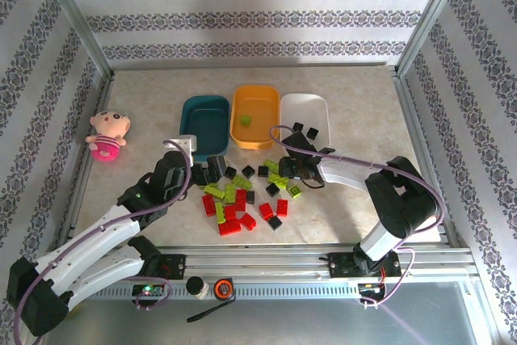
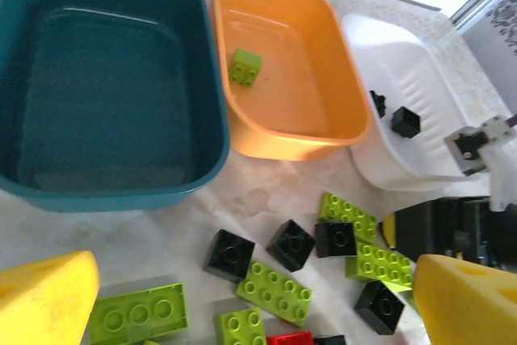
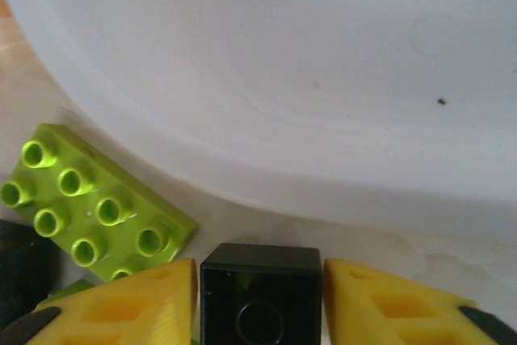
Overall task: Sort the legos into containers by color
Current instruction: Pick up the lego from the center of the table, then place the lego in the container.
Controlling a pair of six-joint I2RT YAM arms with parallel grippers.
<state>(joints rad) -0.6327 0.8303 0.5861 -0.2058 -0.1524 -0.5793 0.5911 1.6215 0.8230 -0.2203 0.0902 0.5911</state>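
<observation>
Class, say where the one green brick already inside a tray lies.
In the overhead view the green brick lies in the orange tray, the middle one, between the teal tray on the left and the white tray on the right.

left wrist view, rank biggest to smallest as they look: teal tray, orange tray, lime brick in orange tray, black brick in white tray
1. teal tray, though it sits nearest the camera
2. orange tray
3. lime brick and black brick in the white tray: look alike, not ranked

Glossy plastic trays point(image 2: 275, 139), smooth black brick point(image 3: 260, 296)
</observation>
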